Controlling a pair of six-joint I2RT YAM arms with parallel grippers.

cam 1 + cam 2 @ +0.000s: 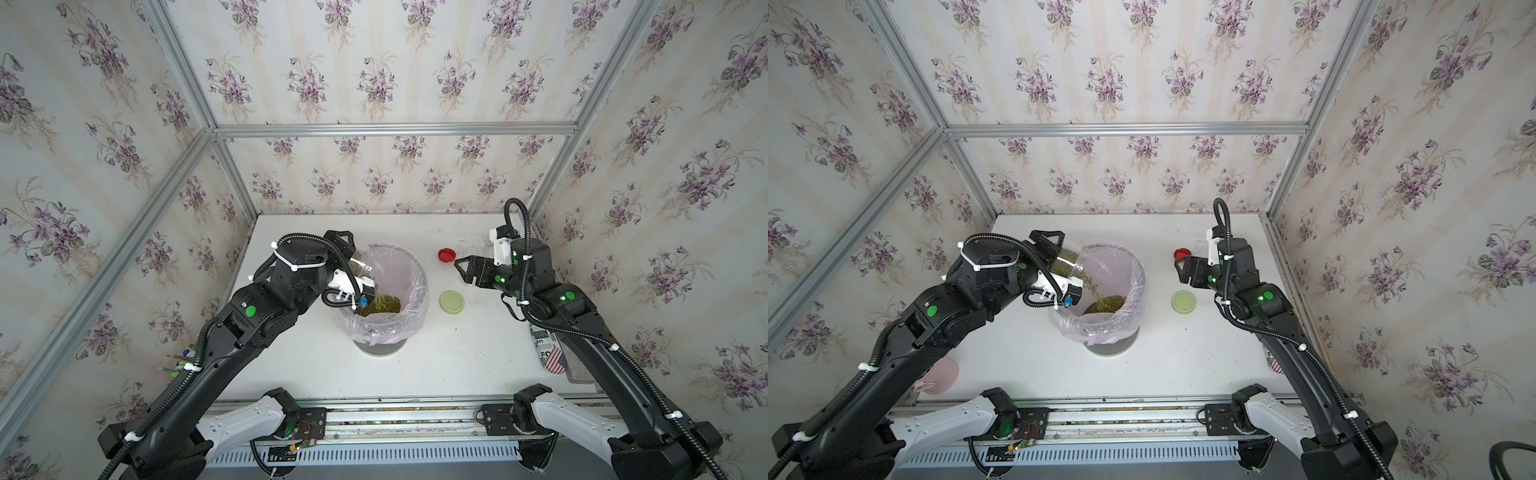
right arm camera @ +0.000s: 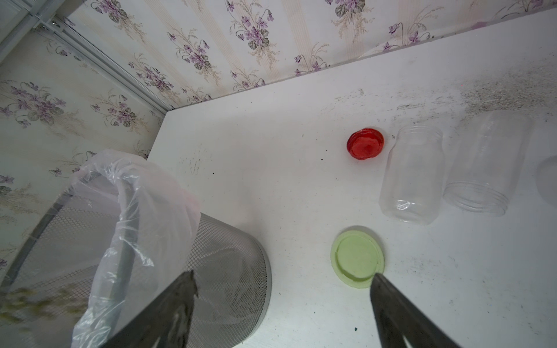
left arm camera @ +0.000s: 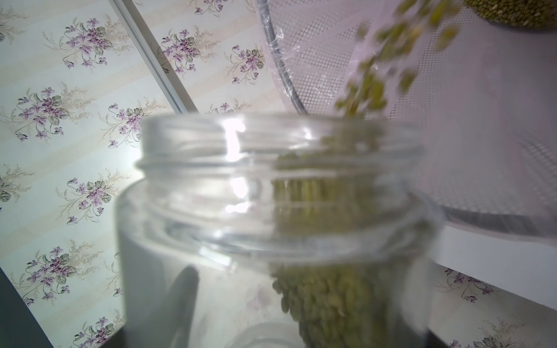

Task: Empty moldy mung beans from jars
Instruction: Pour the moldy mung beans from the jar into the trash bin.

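Our left jaws grip a tilted jar (image 1: 1067,264) over the bin (image 1: 419,274), and mung beans (image 3: 370,87) spill from it into the bin. Our right jaws stand open and empty above the worktop (image 1: 415,365), near the green lid (image 1: 452,302) and red lid (image 1: 447,255). Two empty jars (image 2: 411,177) lie beside the lids.

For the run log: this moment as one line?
phase: pouring | left end effector: shut on tilted jar, mung beans falling into bin | right end effector: open, empty | table: two empty jars, red lid, green lid
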